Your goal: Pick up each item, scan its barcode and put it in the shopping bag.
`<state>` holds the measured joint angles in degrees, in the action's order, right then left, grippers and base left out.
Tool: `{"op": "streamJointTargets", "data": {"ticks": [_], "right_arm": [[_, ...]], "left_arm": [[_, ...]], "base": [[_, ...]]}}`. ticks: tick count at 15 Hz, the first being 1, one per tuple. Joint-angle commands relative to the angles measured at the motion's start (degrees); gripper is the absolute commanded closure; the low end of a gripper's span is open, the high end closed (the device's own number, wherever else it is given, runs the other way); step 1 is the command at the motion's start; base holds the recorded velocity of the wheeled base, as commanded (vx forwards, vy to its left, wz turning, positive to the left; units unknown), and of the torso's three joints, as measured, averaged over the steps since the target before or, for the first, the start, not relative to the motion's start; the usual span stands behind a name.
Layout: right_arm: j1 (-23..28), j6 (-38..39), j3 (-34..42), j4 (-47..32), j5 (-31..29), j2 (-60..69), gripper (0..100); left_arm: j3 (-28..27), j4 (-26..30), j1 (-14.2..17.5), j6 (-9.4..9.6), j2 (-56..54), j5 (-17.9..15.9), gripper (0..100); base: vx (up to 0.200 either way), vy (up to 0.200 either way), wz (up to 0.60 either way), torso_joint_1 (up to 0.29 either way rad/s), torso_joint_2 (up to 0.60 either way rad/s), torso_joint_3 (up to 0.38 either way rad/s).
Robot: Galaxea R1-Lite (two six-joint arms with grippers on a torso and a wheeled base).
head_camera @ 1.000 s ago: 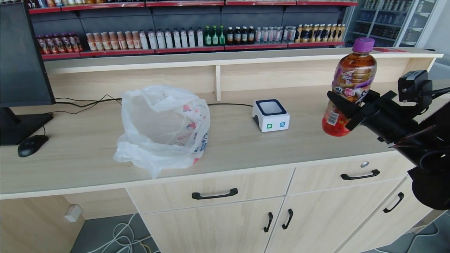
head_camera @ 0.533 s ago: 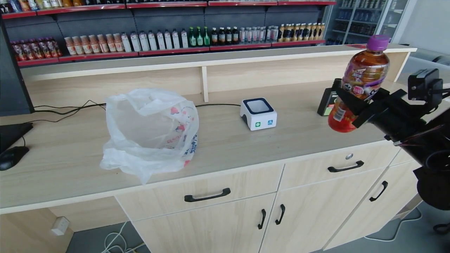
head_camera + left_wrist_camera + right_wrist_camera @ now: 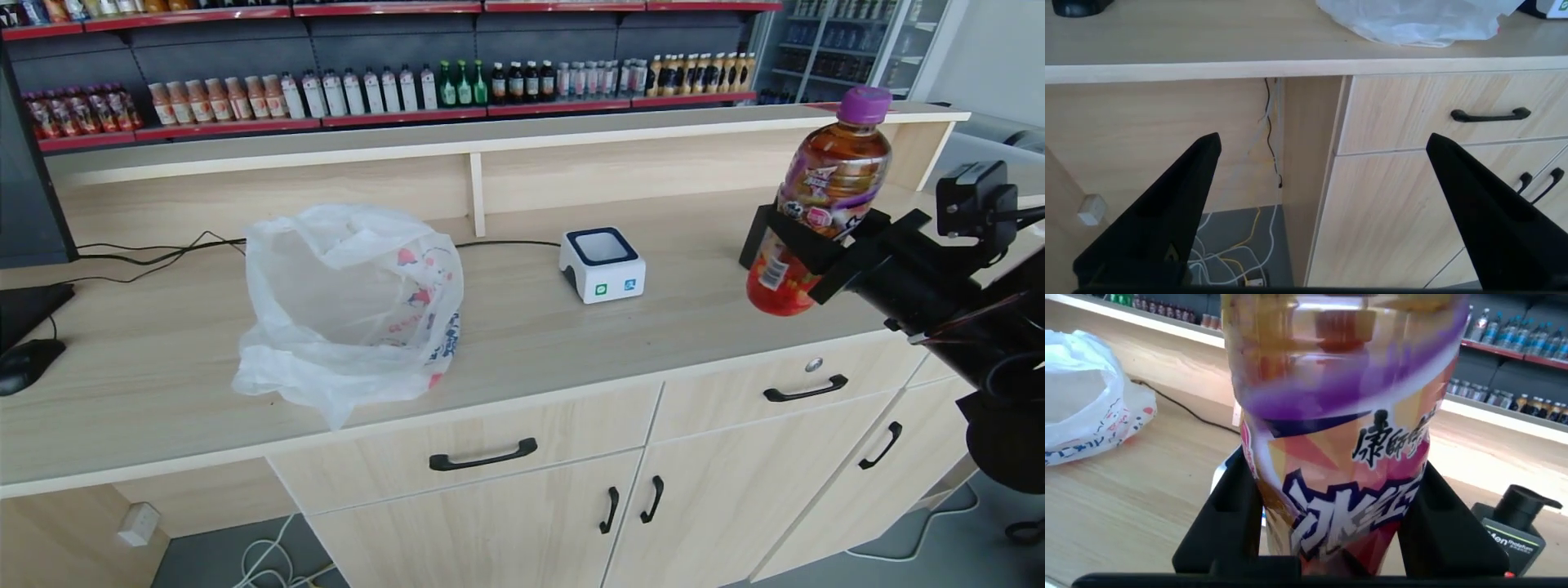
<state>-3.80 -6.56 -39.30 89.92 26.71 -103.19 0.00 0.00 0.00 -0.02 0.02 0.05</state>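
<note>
Bottle [image 3: 841, 155], tilted, clamped in right gripper [image 3: 824, 245] at right of frame, above counter [image 3: 531, 343]. Bag [image 3: 351, 302] centre-left, scanner [image 3: 602, 263] centre. Left gripper [image 3: 1323, 143] spread wide, empty.

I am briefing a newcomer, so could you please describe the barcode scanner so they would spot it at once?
Start at the long wooden counter. Between the white plastic shopping bag and the purple-capped bottle sits the scanner. It alone is a small white cube with a dark-rimmed window on top.
</note>
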Motion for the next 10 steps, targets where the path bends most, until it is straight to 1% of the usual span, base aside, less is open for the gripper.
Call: {"op": "streamJointTargets", "data": {"ticks": [1, 2, 7, 10], "right_arm": [[-0.15, -0.03, 0.02, 0.08, 0.01, 0.01, 100], [-0.15, -0.03, 0.02, 0.08, 0.01, 0.01, 100], [-0.15, -0.03, 0.02, 0.08, -0.08, -0.08, 100], [-0.15, -0.03, 0.02, 0.08, 0.01, -0.08, 100]], "left_arm": [[0.0, 0.0, 0.0, -0.06, 0.06, 0.04, 0], [0.0, 0.0, 0.0, 0.02, 0.06, 0.04, 0], [0.0, 0.0, 0.0, 0.02, 0.06, 0.04, 0], [0.0, 0.0, 0.0, 0.02, 0.06, 0.04, 0]], "base": [[0.0, 0.0, 0.0, 0.0, 0.0, 0.0], [0.0, 0.0, 0.0, 0.0, 0.0, 0.0], [-0.2, 0.0, 0.0, 0.002, 0.01, 0.002], [0.0, 0.0, 0.0, 0.0, 0.0, 0.0]]}}
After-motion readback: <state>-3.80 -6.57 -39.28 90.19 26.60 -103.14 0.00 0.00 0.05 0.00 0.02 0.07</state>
